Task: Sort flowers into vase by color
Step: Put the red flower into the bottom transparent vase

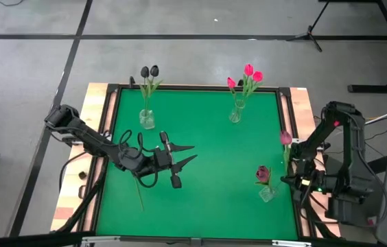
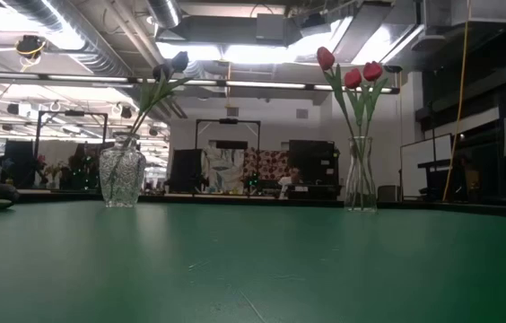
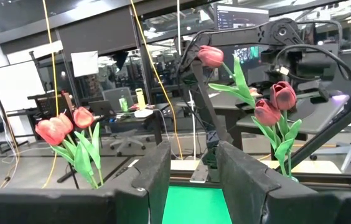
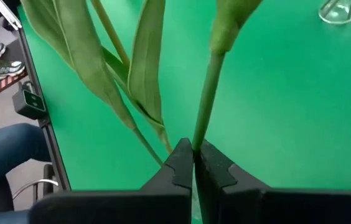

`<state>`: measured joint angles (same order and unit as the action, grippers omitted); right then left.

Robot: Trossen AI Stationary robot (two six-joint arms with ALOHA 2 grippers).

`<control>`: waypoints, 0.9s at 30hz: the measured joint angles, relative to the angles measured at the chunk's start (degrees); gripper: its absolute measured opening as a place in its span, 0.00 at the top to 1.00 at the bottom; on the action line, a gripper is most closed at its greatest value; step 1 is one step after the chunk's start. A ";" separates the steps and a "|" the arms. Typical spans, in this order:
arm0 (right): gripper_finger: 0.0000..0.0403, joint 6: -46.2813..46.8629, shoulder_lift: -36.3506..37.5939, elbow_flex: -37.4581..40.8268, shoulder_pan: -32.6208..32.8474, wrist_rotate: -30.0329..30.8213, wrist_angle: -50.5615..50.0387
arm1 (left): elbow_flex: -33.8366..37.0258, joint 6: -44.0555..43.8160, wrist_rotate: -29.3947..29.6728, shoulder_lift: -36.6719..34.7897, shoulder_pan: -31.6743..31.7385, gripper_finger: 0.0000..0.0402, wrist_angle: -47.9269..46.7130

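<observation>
One tulip stem [image 4: 205,99] clamped between right fingers [image 4: 194,163] (left fingers [image 3: 191,174] apart).

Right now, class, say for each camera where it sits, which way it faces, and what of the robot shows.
High: overhead, facing down; both arms, left gripper, right gripper.
Low: table height, facing the room; no arm shows.
Left wrist: faces across the table past its own open fingers.
Right wrist: faces down at the mat; shut on a flower stem.
Shared: high and low both show the black-tulip vase.
</observation>
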<state>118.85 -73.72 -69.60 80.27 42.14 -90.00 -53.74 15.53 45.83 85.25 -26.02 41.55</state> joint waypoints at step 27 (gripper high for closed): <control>0.98 3.47 -4.56 0.00 -0.02 -0.71 0.04 | 0.00 -0.07 0.00 0.02 0.00 0.68 0.01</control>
<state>122.32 -78.28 -69.60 80.25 41.43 -89.95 -53.74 15.46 45.83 85.27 -26.02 41.56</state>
